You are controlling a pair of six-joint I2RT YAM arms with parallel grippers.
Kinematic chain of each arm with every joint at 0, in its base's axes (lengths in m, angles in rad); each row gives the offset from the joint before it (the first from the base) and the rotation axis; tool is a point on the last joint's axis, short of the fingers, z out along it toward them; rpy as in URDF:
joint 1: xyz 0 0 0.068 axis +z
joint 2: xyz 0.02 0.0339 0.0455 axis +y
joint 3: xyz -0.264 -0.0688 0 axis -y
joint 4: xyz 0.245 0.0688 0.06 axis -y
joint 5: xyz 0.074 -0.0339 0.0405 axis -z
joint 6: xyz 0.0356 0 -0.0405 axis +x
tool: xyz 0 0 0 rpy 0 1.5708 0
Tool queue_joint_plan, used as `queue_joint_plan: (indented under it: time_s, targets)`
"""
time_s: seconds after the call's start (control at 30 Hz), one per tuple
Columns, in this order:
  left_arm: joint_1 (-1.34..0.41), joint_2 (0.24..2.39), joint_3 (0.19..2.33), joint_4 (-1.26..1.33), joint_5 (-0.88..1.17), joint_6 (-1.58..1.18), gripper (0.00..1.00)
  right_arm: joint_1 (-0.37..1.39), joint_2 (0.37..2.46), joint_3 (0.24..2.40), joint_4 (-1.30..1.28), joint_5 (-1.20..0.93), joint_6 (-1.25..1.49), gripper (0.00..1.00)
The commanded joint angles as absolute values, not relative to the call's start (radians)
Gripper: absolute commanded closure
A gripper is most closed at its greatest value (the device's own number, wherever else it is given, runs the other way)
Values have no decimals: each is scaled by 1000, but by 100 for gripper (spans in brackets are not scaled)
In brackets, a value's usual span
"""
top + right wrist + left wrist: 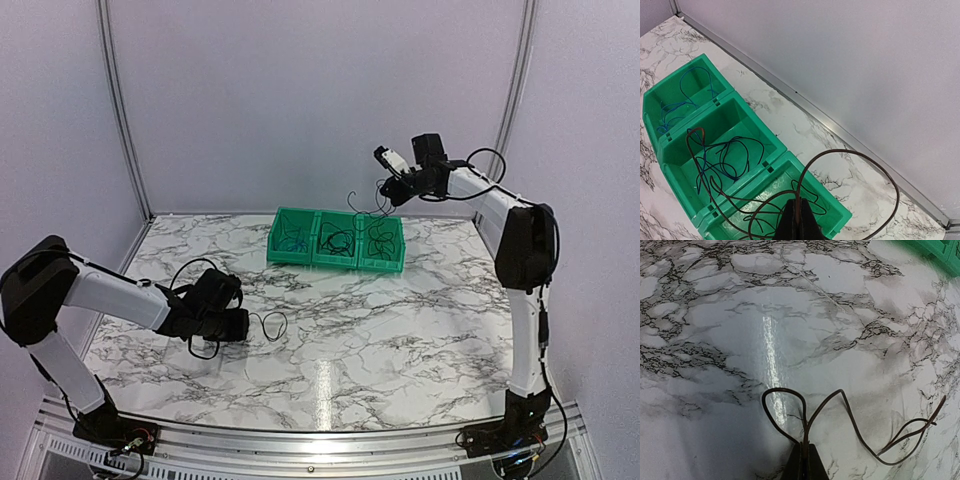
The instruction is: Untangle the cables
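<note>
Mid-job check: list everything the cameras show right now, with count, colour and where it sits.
bins: 3, green, in a row at the back middle of the table.
blue cable: 1, blue, in the left bin.
cables in the middle bin: count unclear, dark with some blue, loose loops.
cables in the right bin: count unclear, dark.
raised dark cable: 1, dark, pinched above the right bin, hanging toward the bins.
dark cable on the table: 1, dark, looped at front left.
table: 1, white and grey marble pattern.
left hand: 1, black, low over the table, shut on the cable there.
right hand: 1, black, raised at back right, shut on the raised cable.
</note>
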State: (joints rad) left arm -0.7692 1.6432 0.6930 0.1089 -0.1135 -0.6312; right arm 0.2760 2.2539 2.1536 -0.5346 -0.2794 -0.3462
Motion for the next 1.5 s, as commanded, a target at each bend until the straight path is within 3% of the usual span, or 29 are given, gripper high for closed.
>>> queue_joint_plan:
  time_s: [0.0, 0.33, 0.87, 1.2, 1.47]
  targets:
    - [-771, 1714, 663, -9, -65, -638, 100, 231, 2248, 2112, -500, -277, -319, 100]
    - [-774, 1747, 666, 33, -48, -634, 100, 224, 2243, 2032, -531, -279, -368, 100]
    - [-777, 1739, 645, 50, -45, -640, 100, 287, 2371, 2115, -649, -179, -403, 100]
    - [-777, 1763, 652, 69, -36, -642, 100, 293, 2245, 2080, -728, -148, -400, 64]
    - [-779, 1766, 665, 80, -22, -631, 100, 300, 2152, 2055, -846, -169, -402, 52]
